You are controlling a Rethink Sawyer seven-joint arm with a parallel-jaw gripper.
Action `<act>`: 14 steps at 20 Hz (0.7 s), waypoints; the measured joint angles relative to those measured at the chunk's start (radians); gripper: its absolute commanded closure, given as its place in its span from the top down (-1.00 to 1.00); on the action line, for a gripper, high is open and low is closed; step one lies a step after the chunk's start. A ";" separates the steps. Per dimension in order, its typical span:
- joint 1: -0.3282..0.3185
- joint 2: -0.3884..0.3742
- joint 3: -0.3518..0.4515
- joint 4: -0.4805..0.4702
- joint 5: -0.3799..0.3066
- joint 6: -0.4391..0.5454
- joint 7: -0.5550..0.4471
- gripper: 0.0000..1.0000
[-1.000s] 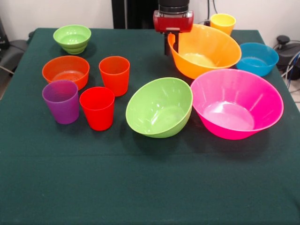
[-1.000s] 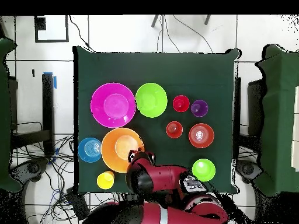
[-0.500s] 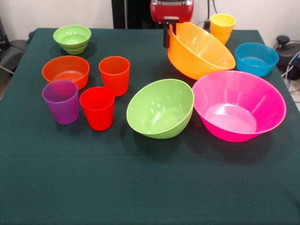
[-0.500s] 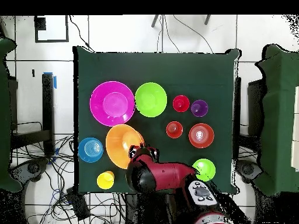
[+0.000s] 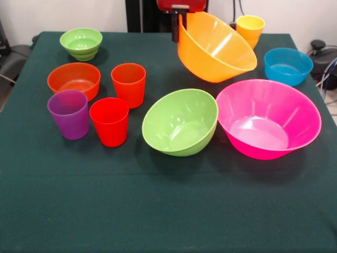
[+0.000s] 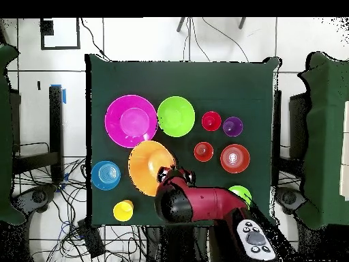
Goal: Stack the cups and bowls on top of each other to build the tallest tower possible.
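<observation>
My gripper (image 5: 178,21) (image 6: 170,176) is shut on the rim of the large yellow-orange bowl (image 5: 216,47) (image 6: 150,167), which hangs tilted above the table. Below and in front sit the large pink bowl (image 5: 266,118) (image 6: 131,121) and the light green bowl (image 5: 180,121) (image 6: 176,116). The blue bowl (image 5: 287,66) and yellow cup (image 5: 249,29) stand at the right rear. On the left are the small green bowl (image 5: 81,43), small orange bowl (image 5: 73,79), and the orange cup (image 5: 128,84), red cup (image 5: 109,121) and purple cup (image 5: 68,114). No tower stands; every piece sits apart.
The dark green table (image 5: 168,211) has all the pieces across its rear and middle. In the overhead view the red arm (image 6: 204,203) covers part of the small green bowl (image 6: 241,194). Cables lie on the floor (image 6: 54,198) beside the table.
The gripper has risen with the yellow-orange bowl, lifting it off the table and carrying it a little leftward in the front view. Nothing else has moved, apart from a slight shift of the pink and light green bowls.
</observation>
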 measured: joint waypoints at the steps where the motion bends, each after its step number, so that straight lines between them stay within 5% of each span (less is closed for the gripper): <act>1: -0.007 -0.009 0.007 0.001 0.000 0.010 0.000 -1.00; 14: -0.183 -0.171 0.209 0.043 0.060 0.230 0.000 -1.00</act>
